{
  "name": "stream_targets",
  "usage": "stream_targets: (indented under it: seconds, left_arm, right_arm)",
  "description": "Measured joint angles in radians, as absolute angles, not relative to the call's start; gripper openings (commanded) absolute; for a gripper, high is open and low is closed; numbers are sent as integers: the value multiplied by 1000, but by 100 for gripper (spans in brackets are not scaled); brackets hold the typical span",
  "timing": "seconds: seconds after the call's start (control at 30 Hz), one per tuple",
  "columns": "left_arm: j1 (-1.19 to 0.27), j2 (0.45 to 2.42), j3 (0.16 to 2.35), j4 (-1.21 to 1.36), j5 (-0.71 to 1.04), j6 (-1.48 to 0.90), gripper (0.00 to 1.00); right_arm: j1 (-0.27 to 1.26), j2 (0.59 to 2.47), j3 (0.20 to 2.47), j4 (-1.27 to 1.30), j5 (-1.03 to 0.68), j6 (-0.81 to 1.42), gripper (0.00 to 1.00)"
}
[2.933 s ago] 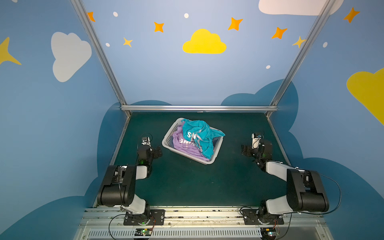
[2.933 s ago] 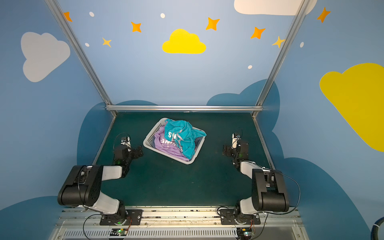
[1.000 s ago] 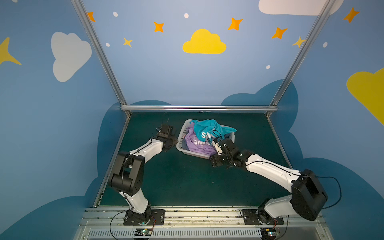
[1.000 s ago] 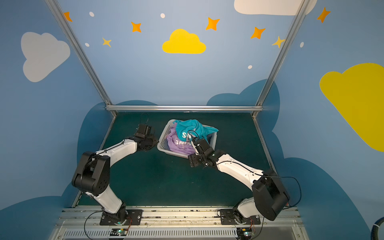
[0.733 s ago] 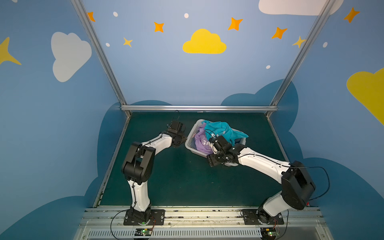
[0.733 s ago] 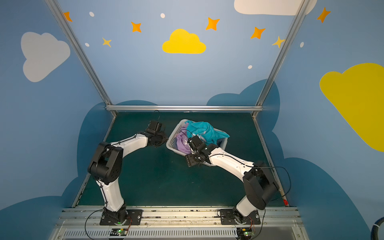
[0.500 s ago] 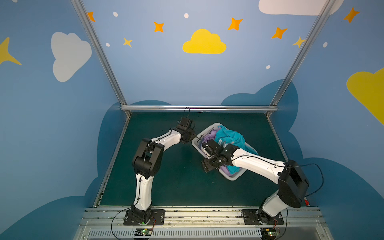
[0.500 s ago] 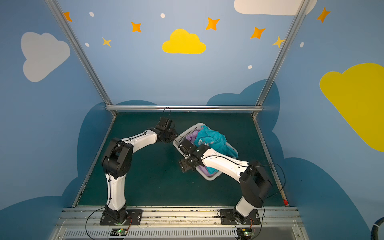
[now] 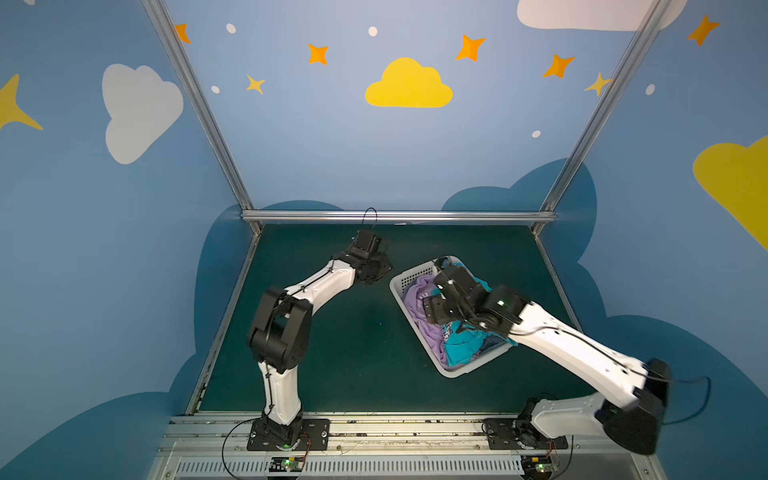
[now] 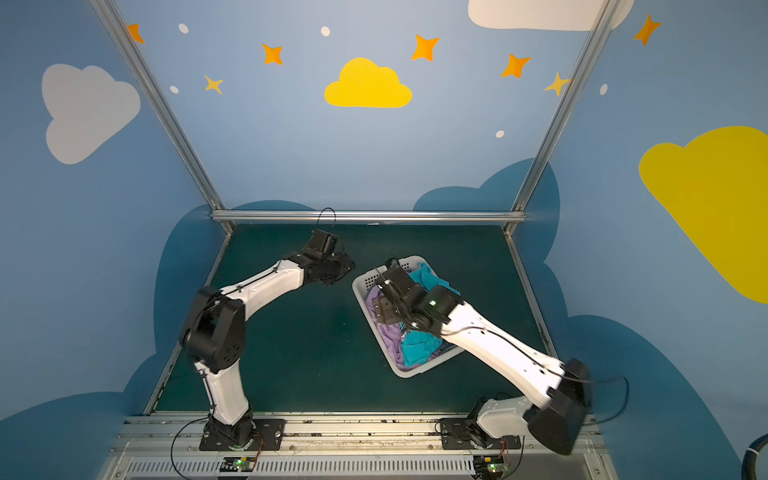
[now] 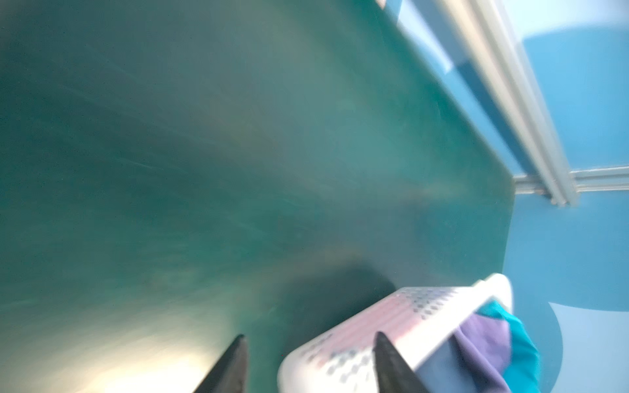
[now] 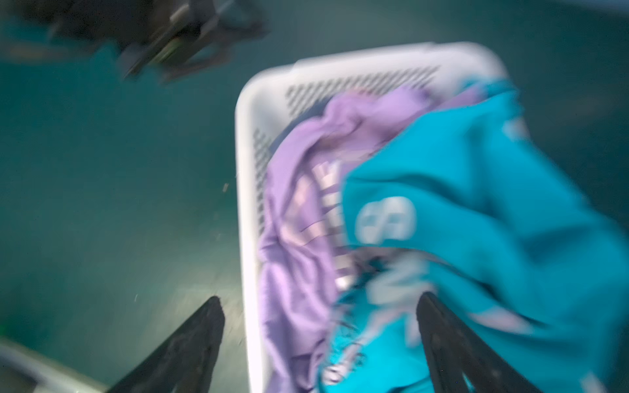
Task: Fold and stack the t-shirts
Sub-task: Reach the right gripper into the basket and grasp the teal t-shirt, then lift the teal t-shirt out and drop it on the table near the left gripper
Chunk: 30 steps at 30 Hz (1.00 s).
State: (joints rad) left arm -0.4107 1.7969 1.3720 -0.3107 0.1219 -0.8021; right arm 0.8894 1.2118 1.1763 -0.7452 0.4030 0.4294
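A white perforated basket (image 9: 451,372) (image 10: 405,374) sits right of the table's middle. It holds the t-shirts, all crumpled: a lavender one (image 9: 415,301) (image 12: 299,204), a teal one (image 9: 461,347) (image 12: 476,204) and a dark blue one. My left gripper (image 9: 386,270) (image 11: 309,337) is open beside the basket's far left corner (image 11: 374,323), and that corner shows between its fingers. Whether it touches the basket is unclear. My right gripper (image 9: 434,309) (image 12: 320,297) hangs wide open over the basket's left wall (image 12: 245,170). One finger is over the mat, the other over the teal cloth. It holds nothing.
The green mat (image 9: 353,332) covers the table. A metal rail (image 9: 395,216) closes the back edge. Slanted frame posts and blue walls stand along both sides. The basket lies close to the right side rail (image 9: 557,291).
The basket has slid right and turned, its near end swinging toward the front. The left arm moved right with it. The left jaws have spread wider.
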Motion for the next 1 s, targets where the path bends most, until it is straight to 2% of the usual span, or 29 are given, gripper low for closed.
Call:
stream_targets:
  seconds: [0.1, 0.17, 0.4, 0.43, 0.47, 0.5, 0.53, 0.57, 0.6, 0.77, 1.0]
  left_arm:
    - [-352, 1613, 1271, -324, 86, -795, 74]
    - [-327, 1492, 1205, -339, 53, -784, 76]
    - [-334, 1129, 981, -411, -12, -751, 86]
    - [-334, 1095, 960, -422, -20, -748, 87]
    - [-334, 1049, 935, -439, -33, -744, 87]
    - [-334, 1009, 917, -458, -44, -740, 88]
    - [-334, 972, 903, -477, -55, -736, 88]
    - [-334, 933, 892, -498, -67, -733, 88]
    - [-334, 893, 884, -520, -80, -729, 89]
    - [-334, 739, 874, -628, -148, -708, 89]
    - [-332, 614, 879, -778, -241, -691, 90]
  right_arm:
    - [827, 1077, 1061, -707, 429, 430, 90]
    - [757, 1056, 1032, -707, 422, 438, 90]
    - [595, 1189, 1024, -655, 307, 431, 89]
    - [582, 1215, 1027, -642, 286, 429, 83]
    - [568, 1248, 1032, -630, 262, 427, 66]
    - [556, 1284, 1042, -619, 233, 427, 35]
    - [548, 1314, 1055, -612, 210, 424, 18]
    - [540, 1346, 1077, -609, 178, 422, 6]
    - [534, 1374, 1105, -609, 146, 418, 0]
    - [570, 1470, 1368, -643, 62, 386, 0]
    - [788, 1604, 1889, -614, 71, 305, 0]
